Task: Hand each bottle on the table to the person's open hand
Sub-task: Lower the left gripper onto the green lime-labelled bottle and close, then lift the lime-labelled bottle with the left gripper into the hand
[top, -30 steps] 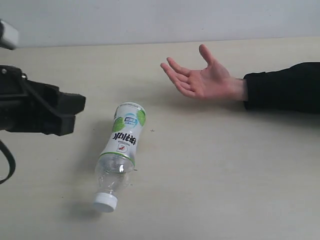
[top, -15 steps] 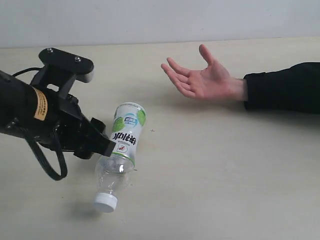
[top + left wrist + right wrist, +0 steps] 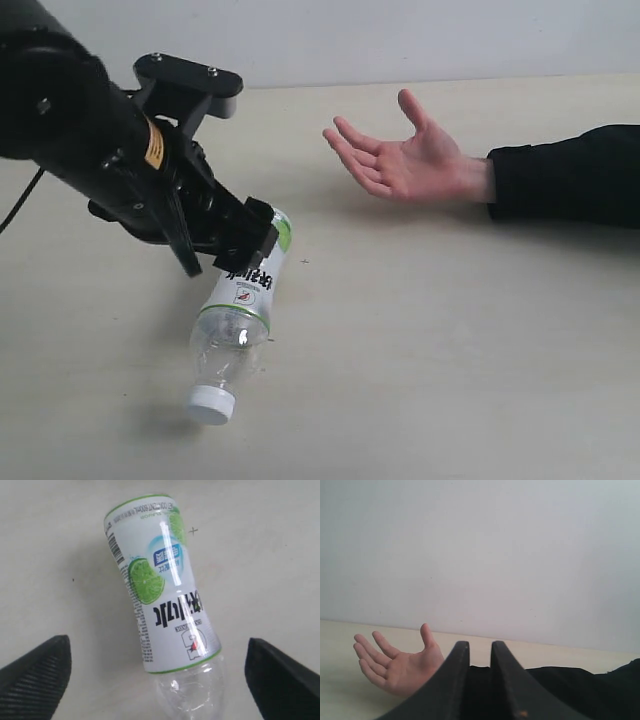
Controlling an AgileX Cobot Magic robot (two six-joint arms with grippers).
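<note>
A bottle [image 3: 236,312] with a white-green lime label lies on its side on the desk [image 3: 450,350]. Its white cap [image 3: 210,402] points toward the near edge and its base points toward the far side. The left tool [image 3: 225,262] hangs over the labelled upper half. In the left wrist view its two dark fingers [image 3: 35,672] stand wide apart, one on each side of the bottle [image 3: 165,595], neither touching it. The hand [image 3: 410,160] is held palm up with fingers spread, well apart from the bottle on the far right of the desk, on an arm in a black sleeve [image 3: 565,175]. The right tool [image 3: 476,670] has its fingers nearly together with only a thin slit between them, holding nothing, and the hand [image 3: 402,667] shows beyond it.
</note>
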